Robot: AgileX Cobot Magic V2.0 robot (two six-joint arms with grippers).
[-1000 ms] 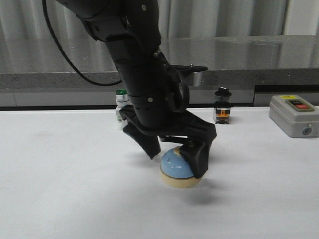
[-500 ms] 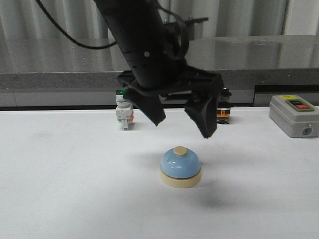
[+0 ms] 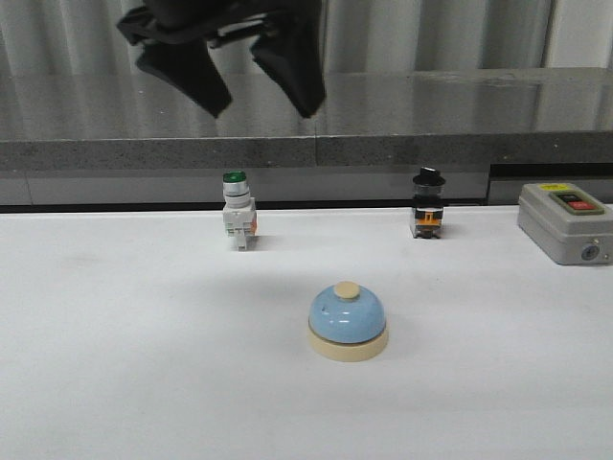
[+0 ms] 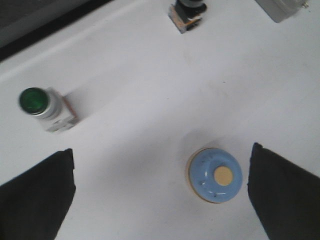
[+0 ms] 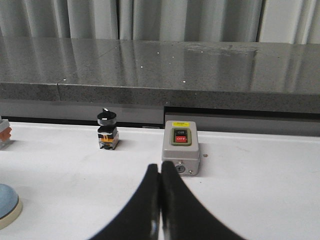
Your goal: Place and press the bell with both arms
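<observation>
The light-blue bell point(image 3: 348, 322) with a cream base and cream knob stands upright and alone on the white table point(image 3: 115, 364), in the middle. My left gripper point(image 3: 263, 107) hangs high above and to the left of it, open and empty. In the left wrist view the bell point(image 4: 215, 174) lies far below, close to one of the fingers point(image 4: 280, 195). My right gripper point(image 5: 160, 172) is shut with nothing in it, low over the table. It is out of the front view. A sliver of the bell point(image 5: 7, 204) shows at the edge of the right wrist view.
A green-capped white push-button point(image 3: 237, 211) stands at the back left. A black knob switch point(image 3: 427, 203) stands at the back. The grey box with a red button point(image 3: 563, 222) sits at the far right, and this grey box point(image 5: 180, 153) lies just past my right fingertips. A grey ledge point(image 3: 460, 149) runs behind.
My left gripper has let go of the bell, then risen and moved left. The bell stays where it was set down.
</observation>
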